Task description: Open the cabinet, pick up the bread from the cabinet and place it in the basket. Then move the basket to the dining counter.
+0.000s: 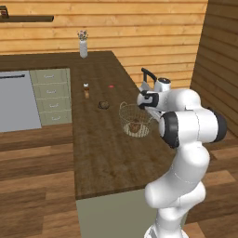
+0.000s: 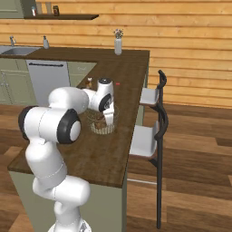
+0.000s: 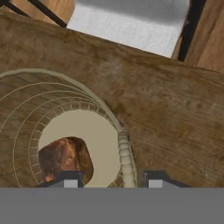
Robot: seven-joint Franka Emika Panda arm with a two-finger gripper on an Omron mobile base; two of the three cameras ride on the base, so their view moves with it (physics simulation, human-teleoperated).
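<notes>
Jaws astride basket [image 3: 124, 153] rim, bread [image 3: 65, 159] inside

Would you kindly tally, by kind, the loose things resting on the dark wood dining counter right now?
Round pale wire-mesh basket: 1
Brown bread lump inside the basket: 1
Small dark roundish lump beside the basket: 1
Small brown bottle with a pale top: 1
White vase with flowers: 1
Small red item: 1
Total: 6

The basket [image 3: 124, 153] runs off the hand view's left edge (the bread [image 3: 65, 158] partly behind a fingertip).
</notes>
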